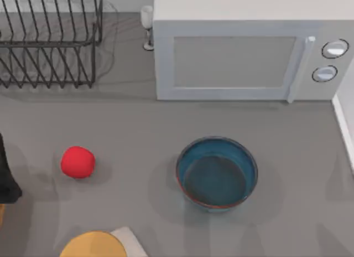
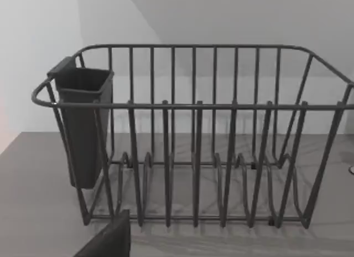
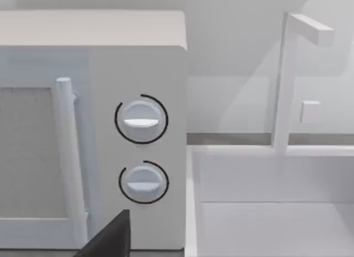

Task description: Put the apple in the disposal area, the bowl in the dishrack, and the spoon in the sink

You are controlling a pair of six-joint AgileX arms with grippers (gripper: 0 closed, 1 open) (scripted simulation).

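The red apple (image 1: 77,162) lies on the grey counter at the left. To its right, near the middle, stands the teal bowl (image 1: 217,173), upright and empty. The black wire dishrack (image 1: 50,41) is at the back left, and it faces the left wrist camera as dishrack (image 2: 193,140). The white sink (image 3: 271,212) with its tap lies right of the microwave, and its rim (image 1: 344,124) shows at the right edge. The spoon and the disposal area are out of view. My left arm (image 1: 6,176) is parked at the left edge. A dark part of the left gripper (image 2: 108,240) and of the right gripper (image 3: 108,237) shows.
A white microwave (image 1: 243,52) fills the back middle and right. A yellow-orange disc (image 1: 93,245) and a white slab (image 1: 128,239) lie at the front left. A small white glass (image 1: 147,27) stands between rack and microwave. A dark cutlery holder (image 2: 83,124) hangs on the rack.
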